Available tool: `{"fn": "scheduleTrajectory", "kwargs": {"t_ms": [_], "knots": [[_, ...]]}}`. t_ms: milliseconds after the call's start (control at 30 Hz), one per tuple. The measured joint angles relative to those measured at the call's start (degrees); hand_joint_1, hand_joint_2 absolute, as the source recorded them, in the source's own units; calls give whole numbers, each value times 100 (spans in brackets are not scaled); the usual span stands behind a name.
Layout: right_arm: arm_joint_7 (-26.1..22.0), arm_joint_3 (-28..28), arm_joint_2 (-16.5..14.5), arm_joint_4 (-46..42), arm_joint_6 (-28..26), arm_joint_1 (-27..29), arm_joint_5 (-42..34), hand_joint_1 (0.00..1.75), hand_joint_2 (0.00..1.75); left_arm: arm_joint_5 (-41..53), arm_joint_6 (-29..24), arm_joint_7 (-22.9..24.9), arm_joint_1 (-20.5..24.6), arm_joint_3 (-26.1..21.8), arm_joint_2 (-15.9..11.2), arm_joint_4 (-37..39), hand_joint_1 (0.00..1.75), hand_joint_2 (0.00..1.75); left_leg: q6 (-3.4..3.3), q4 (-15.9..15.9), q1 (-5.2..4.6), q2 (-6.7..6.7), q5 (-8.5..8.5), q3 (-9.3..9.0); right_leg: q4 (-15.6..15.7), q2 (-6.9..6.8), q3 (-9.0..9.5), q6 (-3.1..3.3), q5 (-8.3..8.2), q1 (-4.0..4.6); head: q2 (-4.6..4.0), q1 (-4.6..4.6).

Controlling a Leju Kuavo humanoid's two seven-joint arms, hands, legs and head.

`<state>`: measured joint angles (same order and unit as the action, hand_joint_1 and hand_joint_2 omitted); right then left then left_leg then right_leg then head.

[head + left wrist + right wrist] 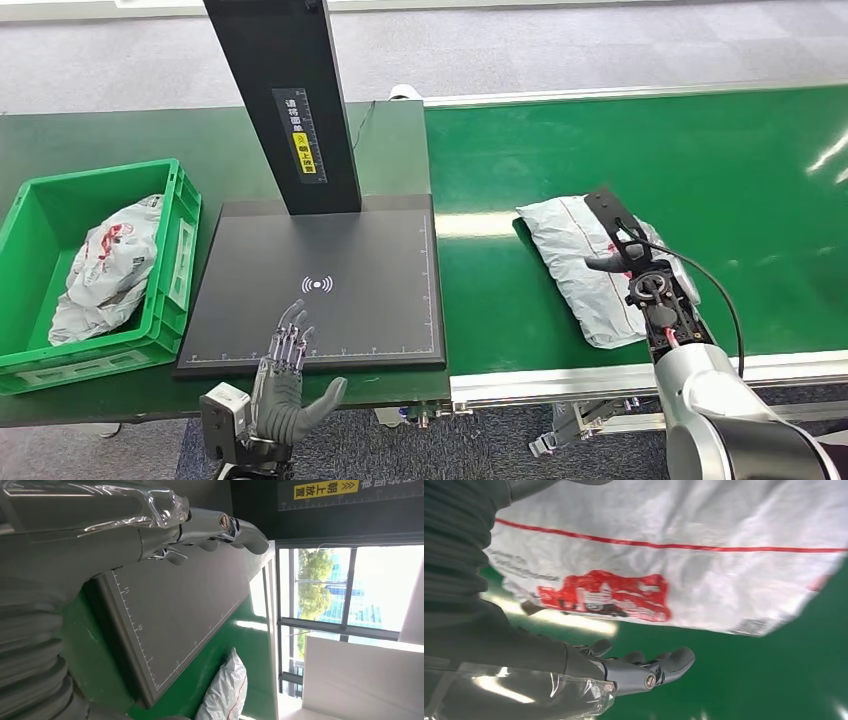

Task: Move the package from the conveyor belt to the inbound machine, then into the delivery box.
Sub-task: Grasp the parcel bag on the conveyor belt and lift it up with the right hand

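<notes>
Head view first: left robot hand (288, 385) hovers open-fingered over the near edge of the inbound machine (330, 290), holding nothing. Right robot hand (632, 262) sits right over the package (585, 265) on the conveyor belt (700, 180); grip unclear. Beyond the left robot hand's outer side, the delivery box (60, 205) holds another bag (105, 265).
</notes>
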<state>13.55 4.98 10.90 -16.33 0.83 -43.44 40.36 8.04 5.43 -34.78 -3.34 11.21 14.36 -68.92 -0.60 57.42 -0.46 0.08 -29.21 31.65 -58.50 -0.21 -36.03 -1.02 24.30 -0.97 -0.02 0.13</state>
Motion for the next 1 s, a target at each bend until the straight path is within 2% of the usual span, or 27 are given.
{"fn": "scheduleTrajectory", "kwargs": {"t_ms": [167,567,767,1000], "knots": [[398,-25,32,54,169,-3,203,0,175,0,47,3,92,-56,0,119,0,175,0,0,0,0,0,0,0,0,1,0,0,-1,1,0],[500,-27,64,108,277,-33,234,0,175,0,66,5,146,-117,2,237,0,175,0,0,0,0,0,0,0,1,0,0,0,-1,1,0],[920,-71,79,140,1008,-54,486,0,175,-62,100,-1,199,-172,-3,341,0,175,0,0,0,0,0,1,0,0,1,0,0,-1,1,-1],[1366,-307,73,190,1662,-52,1152,0,175,-85,108,-31,333,-248,-4,525,0,175,0,0,0,0,0,0,0,0,0,0,0,0,1,0]]}}
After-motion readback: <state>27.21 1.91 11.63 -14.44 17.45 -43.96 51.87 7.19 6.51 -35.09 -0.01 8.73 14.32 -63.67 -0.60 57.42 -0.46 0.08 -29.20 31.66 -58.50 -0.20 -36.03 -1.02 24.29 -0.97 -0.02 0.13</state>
